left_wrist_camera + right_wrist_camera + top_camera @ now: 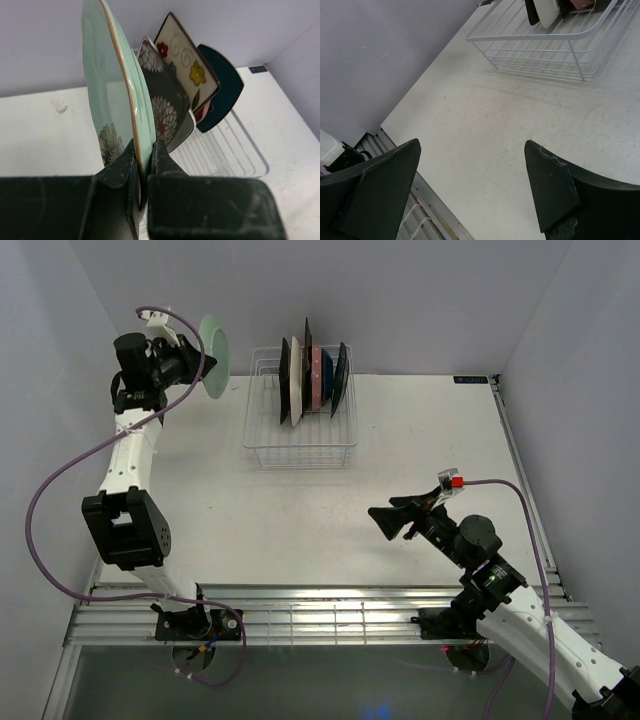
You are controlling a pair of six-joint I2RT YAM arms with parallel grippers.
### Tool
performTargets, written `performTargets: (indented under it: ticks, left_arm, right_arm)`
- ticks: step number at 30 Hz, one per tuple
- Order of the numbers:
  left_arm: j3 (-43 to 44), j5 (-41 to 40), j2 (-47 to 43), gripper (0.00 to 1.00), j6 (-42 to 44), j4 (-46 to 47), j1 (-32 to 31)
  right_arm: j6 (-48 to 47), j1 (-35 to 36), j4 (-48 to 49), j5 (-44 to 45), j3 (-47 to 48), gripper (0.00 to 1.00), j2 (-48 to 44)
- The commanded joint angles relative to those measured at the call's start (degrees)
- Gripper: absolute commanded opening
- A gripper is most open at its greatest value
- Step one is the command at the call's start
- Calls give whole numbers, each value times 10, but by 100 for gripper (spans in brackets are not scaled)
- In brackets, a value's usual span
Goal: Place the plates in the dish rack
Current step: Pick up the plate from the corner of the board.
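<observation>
White table (420,440): left tool (144,159) pinches green plate (107,90), left of rack (300,447).

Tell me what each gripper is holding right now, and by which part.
The left gripper pinches the pale green plate by its rim, one finger on each face. The right gripper is open and holds nothing.

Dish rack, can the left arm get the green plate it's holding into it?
Probably yes. The left tool grips the green plate just left of the dish rack, whose left end looks free; the right tool is well away.
</observation>
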Motion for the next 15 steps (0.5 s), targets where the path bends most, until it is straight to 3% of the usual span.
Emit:
performTargets:
  ticks: [1, 7, 15]
  left_arm:
    - [98, 31, -28, 0, -49, 65, 2]
    - [86, 53, -1, 0, -84, 74, 6]
    - [76, 154, 54, 0, -196, 184, 31]
  right_arm:
    - [2, -2, 40, -17, -1, 90, 6]
    - [7, -2, 46, -24, 1, 90, 10]
    - [12, -2, 38, -28, 8, 90, 7]
